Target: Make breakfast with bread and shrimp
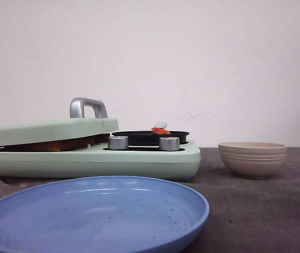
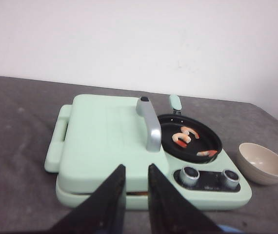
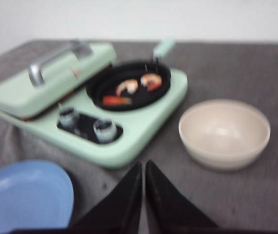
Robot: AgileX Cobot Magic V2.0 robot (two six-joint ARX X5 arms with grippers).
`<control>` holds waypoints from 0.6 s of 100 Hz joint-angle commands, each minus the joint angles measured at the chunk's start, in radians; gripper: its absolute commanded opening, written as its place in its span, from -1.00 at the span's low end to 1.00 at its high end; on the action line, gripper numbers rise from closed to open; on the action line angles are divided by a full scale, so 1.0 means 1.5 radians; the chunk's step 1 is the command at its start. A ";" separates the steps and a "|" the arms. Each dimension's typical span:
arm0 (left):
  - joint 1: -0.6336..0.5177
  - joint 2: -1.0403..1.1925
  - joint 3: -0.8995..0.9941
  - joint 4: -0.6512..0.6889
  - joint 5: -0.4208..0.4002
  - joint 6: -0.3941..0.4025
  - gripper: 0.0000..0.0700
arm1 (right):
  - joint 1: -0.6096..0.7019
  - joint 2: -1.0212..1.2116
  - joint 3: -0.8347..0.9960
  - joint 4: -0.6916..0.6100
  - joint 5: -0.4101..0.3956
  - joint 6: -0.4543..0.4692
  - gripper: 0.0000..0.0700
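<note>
The bread (image 1: 50, 145) shows only as a brown edge in the slit between the mint-green sandwich maker's lowered lid (image 1: 50, 130) and its base. Three curled orange and whitish shrimp (image 2: 185, 135) (image 3: 129, 87) lie in the small black pan (image 1: 150, 137) on the maker's right half. My left gripper (image 2: 136, 169) hovers above the maker's front edge, jaws a little apart with nothing between them. Over the bare cloth between the maker and the bowl, my right gripper (image 3: 143, 165) is shut and empty.
A large blue plate (image 1: 95, 211) sits in front of the maker, nearest the front camera. A beige bowl (image 1: 252, 158) stands to the maker's right. Two metal knobs (image 1: 117, 142) line its front. The lid's silver handle (image 1: 87, 107) sticks up.
</note>
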 commanded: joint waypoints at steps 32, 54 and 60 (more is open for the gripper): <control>-0.001 -0.045 -0.024 0.004 -0.006 -0.062 -1.00 | 0.004 -0.114 -0.051 -0.078 0.045 0.019 -0.99; -0.002 -0.045 -0.024 0.004 -0.006 -0.112 -1.00 | 0.004 -0.126 -0.051 -0.062 0.069 0.033 -0.99; -0.001 -0.045 -0.024 0.007 -0.006 -0.112 -1.00 | 0.004 -0.126 -0.051 -0.062 0.069 0.034 -0.99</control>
